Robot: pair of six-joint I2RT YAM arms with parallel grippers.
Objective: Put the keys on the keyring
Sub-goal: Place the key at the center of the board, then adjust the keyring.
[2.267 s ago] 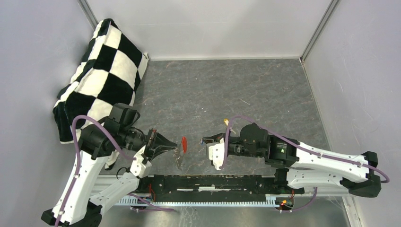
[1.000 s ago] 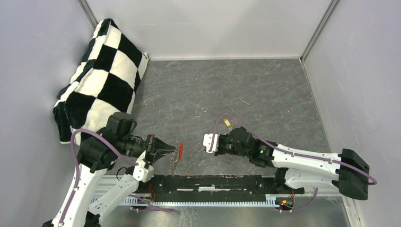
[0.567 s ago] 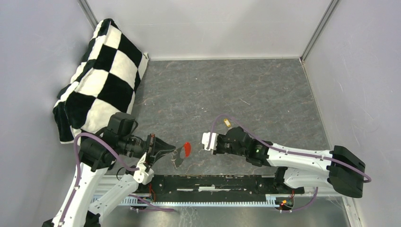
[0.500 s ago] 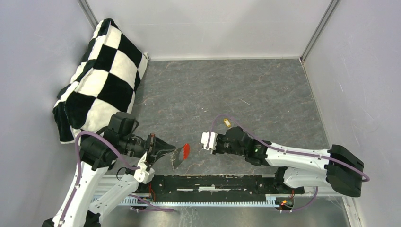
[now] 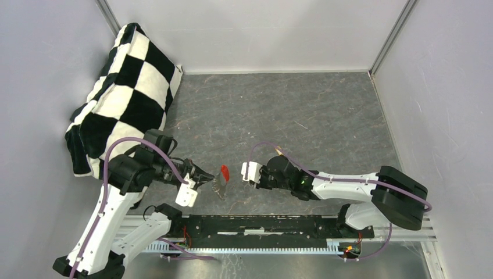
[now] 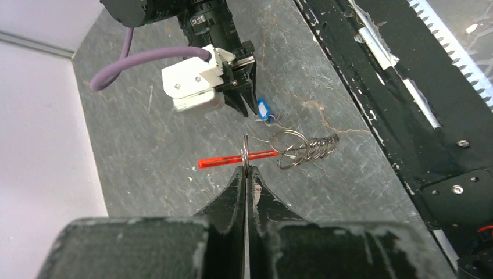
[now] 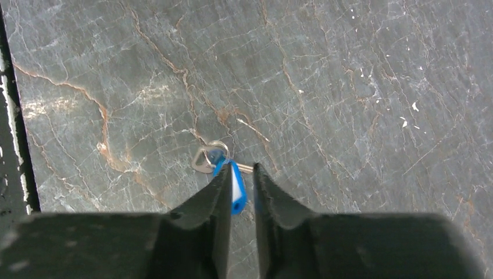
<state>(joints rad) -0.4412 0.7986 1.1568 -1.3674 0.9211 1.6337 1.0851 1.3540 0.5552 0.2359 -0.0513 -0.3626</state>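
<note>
Beyond keyring: open table. Left of keyring: left end effector blocks. Right: right end effector, narrow gap.

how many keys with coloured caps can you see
2. The blue-capped key sits at the right gripper, between its fingers; the yellow-capped key lies on the table beyond the right arm. Plain keys may be hidden.
</note>
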